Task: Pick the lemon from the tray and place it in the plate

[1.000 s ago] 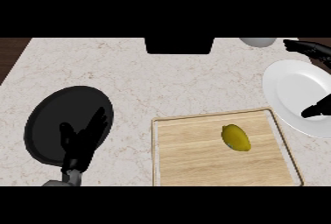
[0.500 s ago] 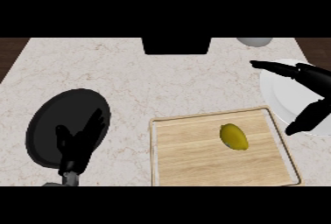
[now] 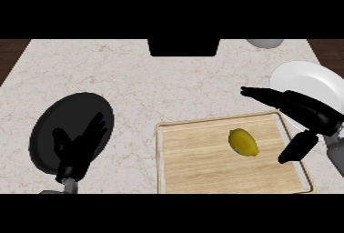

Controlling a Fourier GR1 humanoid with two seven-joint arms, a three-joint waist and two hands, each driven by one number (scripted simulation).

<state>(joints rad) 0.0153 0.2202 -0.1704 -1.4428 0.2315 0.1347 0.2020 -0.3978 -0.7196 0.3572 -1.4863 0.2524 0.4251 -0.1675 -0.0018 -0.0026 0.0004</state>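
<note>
Pale marbled tabletop [image 3: 134, 82] fills the view, w/ a dark block at the far edge and a grey rounded thing [image 3: 264, 43] beside it, top right.

Progress, judging from how things lie: nothing done yet. Lemon [image 3: 243, 142] lies on the wooden tray [image 3: 201, 164], right of centre, untouched. White plate [image 3: 302, 82] at the right edge holds nothing visible; part of it is hidden by the right arm. Left to do: close on the lemon, lift it, carry it over the tray's right rim to the plate, release.

Right robot hand [image 3: 302, 116] hangs over the tray's far right corner, spread wide. One finger points left past the tray's far rim, the thumb points down just right of the lemon; not touching it. Holds nothing. Looks like the approach stage, pre-grasp.

Left robot hand [image 3: 77, 148] sits open, fingers up, over a black round pan or plate [image 3: 67, 113] at the lower left, resting, no part in the job as far as I can tell.

Containers: tray has the lemon only. White plate shows no contents. Black round piece also shows nothing on it apart from the hand in front.
</note>
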